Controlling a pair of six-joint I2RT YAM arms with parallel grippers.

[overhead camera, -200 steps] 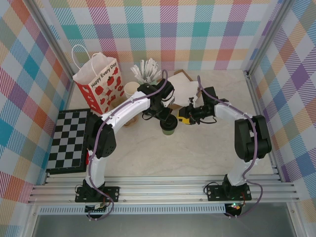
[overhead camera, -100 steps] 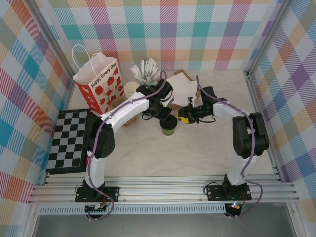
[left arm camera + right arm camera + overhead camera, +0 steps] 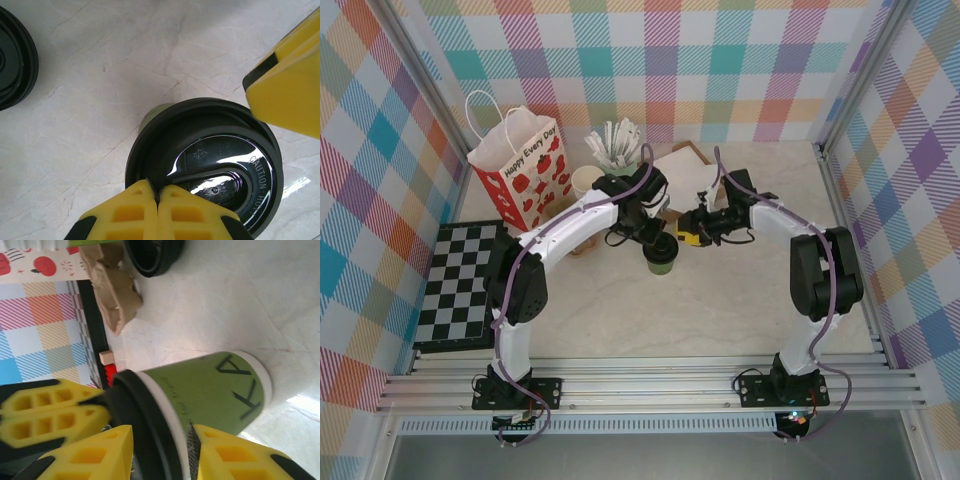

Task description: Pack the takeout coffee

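Centrally on the table (image 3: 720,310), the takeout coffee (image 3: 661,256) stands upright, lid (image 3: 210,165) on. 1: left gripper (image 3: 157,197), fingers pressed together, tips at the lid's rim. 2: right gripper (image 3: 162,452), partly open beside the lid.

We see the takeout coffee (image 3: 661,258) upright mid-tabletop (image 3: 720,310): an olive green paper cup, black handwriting on its side, glossy black lid (image 3: 205,165) pressed on.
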